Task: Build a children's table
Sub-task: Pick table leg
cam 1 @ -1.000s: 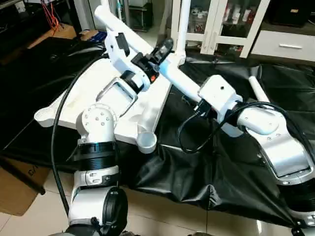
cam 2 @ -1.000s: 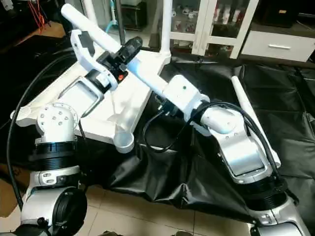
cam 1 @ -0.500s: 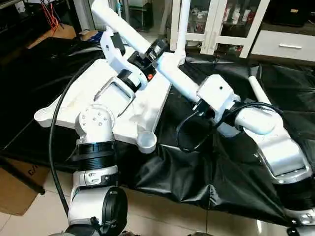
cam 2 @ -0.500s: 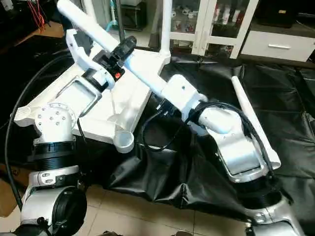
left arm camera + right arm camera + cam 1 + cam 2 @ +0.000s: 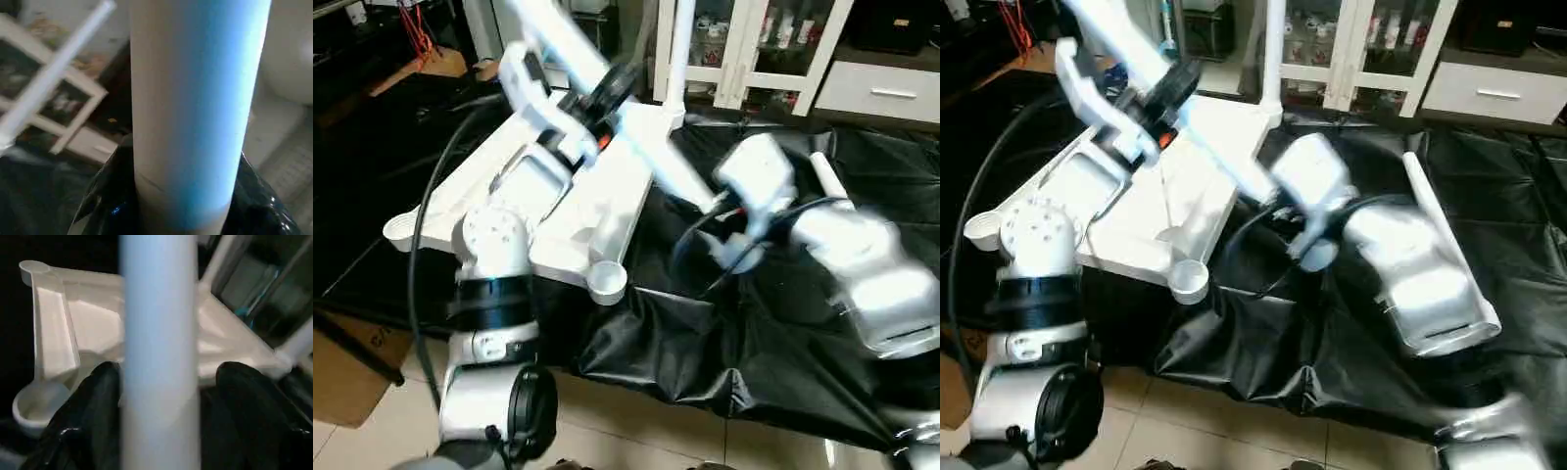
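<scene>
Left eye view: table top (image 5: 607, 201), underside up on black sheet (image 5: 773, 343). Two legs (image 5: 677, 49) upright in its far corner sockets; one leg (image 5: 824, 174) lying beside it. Left gripper (image 5: 171, 205) clamps a slanted leg (image 5: 563, 44) above the top. Right gripper (image 5: 161, 396) fingers stand spread, flanking that leg.

Both robot arms wear glossy white-and-silver shells. Behind the left gripper (image 5: 607, 93), with its black fingers (image 5: 105, 196) and small orange mark, the left forearm (image 5: 489, 245) ends in a round, screw-dotted joint cap above black ribbed rings. A black cable (image 5: 421, 255) loops alongside; another curls behind the right gripper (image 5: 161, 396).
</scene>
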You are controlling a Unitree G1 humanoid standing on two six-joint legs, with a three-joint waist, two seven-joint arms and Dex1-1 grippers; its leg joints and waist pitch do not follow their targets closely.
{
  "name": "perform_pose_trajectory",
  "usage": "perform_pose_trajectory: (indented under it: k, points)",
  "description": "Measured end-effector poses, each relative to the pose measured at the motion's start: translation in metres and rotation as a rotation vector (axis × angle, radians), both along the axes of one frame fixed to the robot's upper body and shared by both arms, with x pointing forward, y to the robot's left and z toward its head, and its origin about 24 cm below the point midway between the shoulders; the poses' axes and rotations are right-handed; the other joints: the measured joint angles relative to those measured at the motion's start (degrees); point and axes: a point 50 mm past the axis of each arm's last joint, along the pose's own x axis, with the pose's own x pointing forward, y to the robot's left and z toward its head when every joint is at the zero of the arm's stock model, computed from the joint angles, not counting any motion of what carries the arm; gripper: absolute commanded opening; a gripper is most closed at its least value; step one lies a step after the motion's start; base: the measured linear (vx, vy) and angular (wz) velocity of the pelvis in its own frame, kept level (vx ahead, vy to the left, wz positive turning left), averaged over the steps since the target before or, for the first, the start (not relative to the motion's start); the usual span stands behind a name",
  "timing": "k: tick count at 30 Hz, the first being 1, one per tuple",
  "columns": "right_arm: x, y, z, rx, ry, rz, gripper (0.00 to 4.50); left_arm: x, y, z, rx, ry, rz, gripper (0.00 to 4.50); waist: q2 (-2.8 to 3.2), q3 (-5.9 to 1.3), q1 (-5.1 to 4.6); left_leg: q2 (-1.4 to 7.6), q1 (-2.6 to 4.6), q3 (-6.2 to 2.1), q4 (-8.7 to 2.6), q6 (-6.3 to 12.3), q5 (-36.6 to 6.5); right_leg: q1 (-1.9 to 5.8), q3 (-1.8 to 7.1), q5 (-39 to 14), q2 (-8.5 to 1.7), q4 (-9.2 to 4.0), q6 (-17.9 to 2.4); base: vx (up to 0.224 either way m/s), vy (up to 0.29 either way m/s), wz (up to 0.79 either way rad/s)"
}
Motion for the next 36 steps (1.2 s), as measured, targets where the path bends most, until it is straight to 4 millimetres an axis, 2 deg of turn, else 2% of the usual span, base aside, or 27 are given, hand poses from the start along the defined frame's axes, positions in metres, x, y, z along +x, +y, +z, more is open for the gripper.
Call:
perform_pose_trajectory:
  k: [3,6,9,17,23,34,35,36]
  points:
    - [-0.003,-0.009,0.001,0.048,0.088,0.045,4.1,-0.005,-0.007,0.004,0.028,-0.053,-0.069,1.61,0.0,0.0,-0.04,0.01,0.01,0.0,0.0,-0.01,0.0,-0.02,-0.01,0.0,0.0,0.06,0.0,0.0,0.0,0.0]
    - [-0.013,-0.019,0.004,0.075,0.208,0.164,4.12,-0.01,-0.019,0.005,0.067,-0.103,-0.154,1.61,-0.03,0.0,0.27,0.01,0.01,0.0,0.0,0.0,0.0,-0.01,0.0,0.0,0.0,0.05,0.0,0.0,0.0,0.0]
    - [-0.017,-0.02,0.004,0.095,0.275,0.222,4.12,-0.014,-0.027,0.005,0.108,-0.137,-0.208,1.61,-0.04,0.0,0.38,0.01,0.02,0.01,0.01,0.11,0.1,-0.01,0.0,0.0,-0.01,0.07,0.0,0.0,0.0,0.0]
    - [-0.022,-0.037,0.0,0.043,0.408,0.231,4.12,-0.019,-0.037,0.004,0.216,-0.204,-0.279,1.61,-0.11,0.0,1.0,0.01,0.08,0.01,0.01,0.14,0.2,0.02,0.01,0.0,-0.01,0.15,0.0,0.0,0.0,0.0]
    - [-0.022,-0.03,-0.017,0.06,0.485,0.185,4.12,-0.023,-0.041,0.004,0.256,-0.243,-0.317,1.61,-0.11,0.0,1.38,0.01,0.07,0.01,0.01,0.14,0.2,-0.01,0.01,0.0,-0.01,0.18,0.0,0.0,0.0,0.0]
    - [-0.022,-0.028,-0.022,0.055,0.518,0.168,4.12,-0.029,-0.046,0.006,0.277,-0.289,-0.373,1.61,-0.1,0.0,1.53,0.01,0.08,0.03,0.02,0.11,0.2,0.0,0.02,0.0,-0.02,0.22,0.0,0.0,0.0,0.0]
    - [-0.022,-0.029,-0.023,0.055,0.52,0.166,3.85,-0.03,-0.047,0.007,0.278,-0.296,-0.381,1.61,-0.1,0.0,1.54,0.0,0.08,0.03,0.02,0.11,0.2,0.0,0.02,0.0,-0.02,0.22,0.0,0.0,0.0,0.0]
    - [-0.022,-0.029,-0.023,0.055,0.521,0.164,3.78,-0.031,-0.048,0.007,0.28,-0.301,-0.386,1.61,-0.1,0.0,1.51,0.01,0.09,0.03,0.02,0.11,0.2,0.0,0.02,0.0,-0.02,0.22,0.0,0.0,0.0,0.0]
